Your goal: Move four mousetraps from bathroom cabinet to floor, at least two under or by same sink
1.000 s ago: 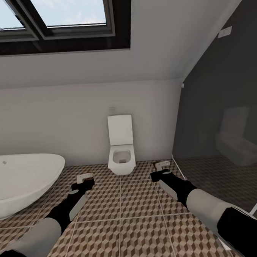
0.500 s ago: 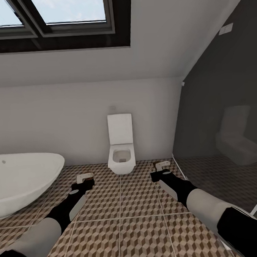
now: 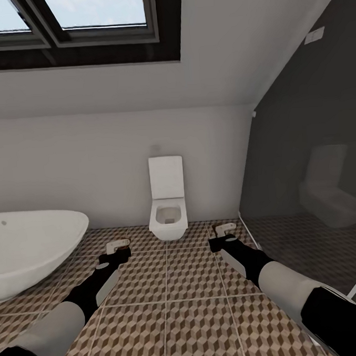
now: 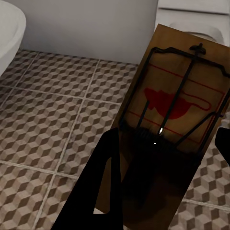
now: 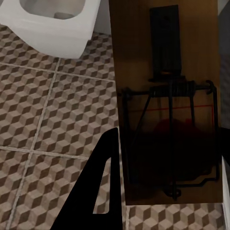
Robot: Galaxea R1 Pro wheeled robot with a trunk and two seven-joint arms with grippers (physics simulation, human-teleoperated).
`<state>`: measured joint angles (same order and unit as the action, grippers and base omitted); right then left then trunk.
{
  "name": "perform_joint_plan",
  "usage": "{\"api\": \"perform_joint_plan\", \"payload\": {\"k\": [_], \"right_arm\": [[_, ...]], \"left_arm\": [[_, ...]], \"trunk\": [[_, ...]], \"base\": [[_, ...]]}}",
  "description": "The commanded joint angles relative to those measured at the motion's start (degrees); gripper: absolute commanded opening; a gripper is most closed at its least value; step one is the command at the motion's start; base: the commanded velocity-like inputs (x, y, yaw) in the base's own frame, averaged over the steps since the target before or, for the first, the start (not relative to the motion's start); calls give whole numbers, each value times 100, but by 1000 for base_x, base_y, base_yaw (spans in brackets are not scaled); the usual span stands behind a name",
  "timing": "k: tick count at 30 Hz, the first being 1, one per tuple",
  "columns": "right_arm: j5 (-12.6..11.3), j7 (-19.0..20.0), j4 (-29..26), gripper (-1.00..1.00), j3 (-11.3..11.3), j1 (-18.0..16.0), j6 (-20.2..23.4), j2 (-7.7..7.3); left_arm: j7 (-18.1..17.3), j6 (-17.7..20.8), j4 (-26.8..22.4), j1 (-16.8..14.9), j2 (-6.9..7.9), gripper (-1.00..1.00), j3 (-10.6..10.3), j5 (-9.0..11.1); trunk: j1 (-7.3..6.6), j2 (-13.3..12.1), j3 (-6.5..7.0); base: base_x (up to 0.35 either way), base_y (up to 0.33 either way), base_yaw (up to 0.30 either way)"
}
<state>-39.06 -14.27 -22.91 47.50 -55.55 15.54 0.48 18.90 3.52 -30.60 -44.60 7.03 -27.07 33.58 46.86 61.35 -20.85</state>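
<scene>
Each gripper carries one mousetrap above the cube-patterned bathroom floor (image 3: 189,282). My left gripper (image 3: 118,248) is shut on a brown wooden mousetrap (image 4: 178,100) with dark wire and a red mouse mark; the trap sticks out past the fingers (image 4: 103,177). My right gripper (image 3: 223,233) is shut on a second mousetrap (image 5: 167,96), its wire bar and spring facing the camera. In the head view both traps barely show beside the pale gripper parts at the arm tips (image 3: 117,245) (image 3: 225,228). The cabinet and the sink are out of view.
A white wall-hung toilet (image 3: 167,205) stands straight ahead against the white wall. The big oval white tub (image 3: 29,245) fills the left side. A dark glass shower screen (image 3: 310,180) closes the right side. Skylight windows (image 3: 79,20) sit overhead.
The whole head view has shifted slightly, so the camera has moved a little. Both arms hold their traps in the same pose.
</scene>
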Motion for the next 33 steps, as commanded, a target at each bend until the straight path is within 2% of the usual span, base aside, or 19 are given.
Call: {"api": "perform_joint_plan", "payload": {"k": [1,33], "right_arm": [[-49,-58,-9,-100,49,-8,19,-4],[-48,-58,2,-100,49,-8,19,-3]], "left_arm": [[61,26,-16,-5,9,-100,-50,25],[61,26,-15,-5,9,-100,-50,25]], "trunk": [[23,47,-26],[726,1330,-600]], "base": [[0,0,0],[0,0,0]]}}
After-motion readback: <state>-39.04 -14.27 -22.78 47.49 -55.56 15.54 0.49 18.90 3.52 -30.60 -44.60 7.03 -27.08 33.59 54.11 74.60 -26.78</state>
